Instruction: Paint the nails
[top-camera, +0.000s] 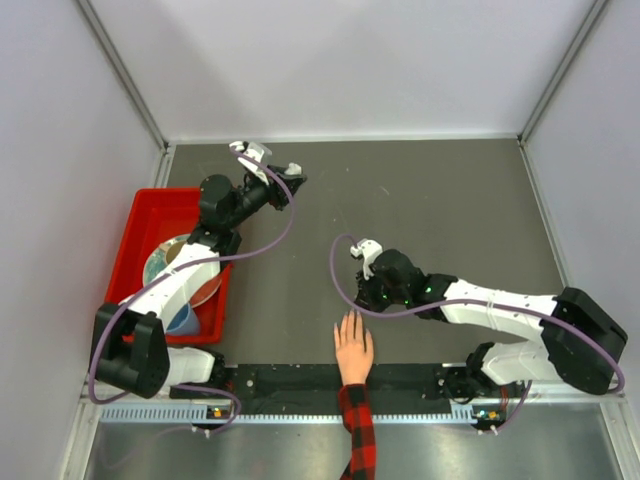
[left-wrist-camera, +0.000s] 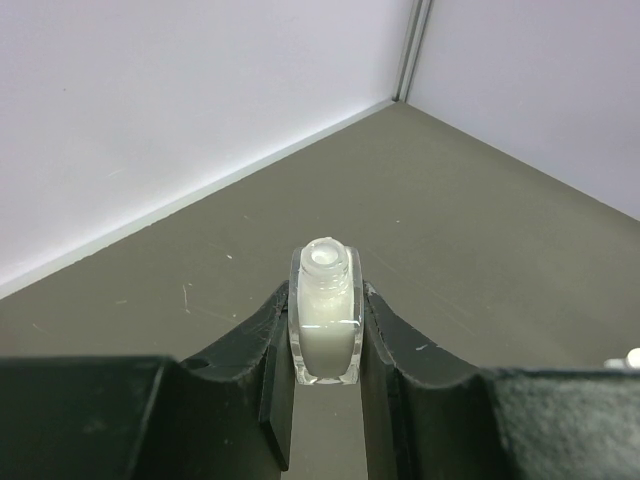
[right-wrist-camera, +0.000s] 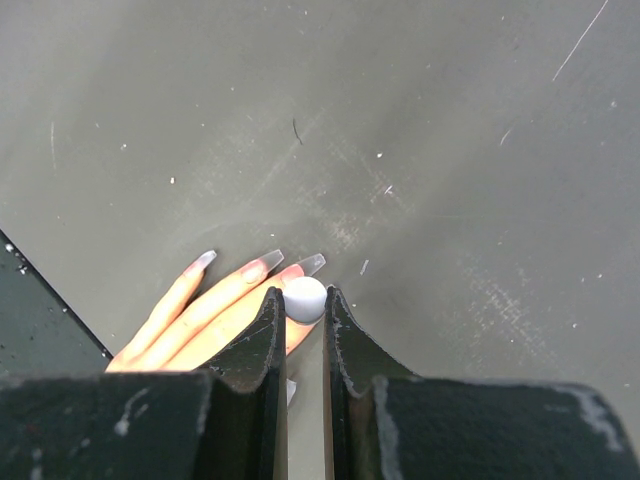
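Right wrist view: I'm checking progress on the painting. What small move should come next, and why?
Probably ease the right hand down toward the nails: it is shut on a white round cap right over them; any brush beneath is hidden.

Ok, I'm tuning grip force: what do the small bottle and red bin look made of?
The bottle: likely clear glass, glossy; thick see-through walls, milky white liquid inside. The red bin: probably moulded plastic, smooth; uniform colour, thin rim.
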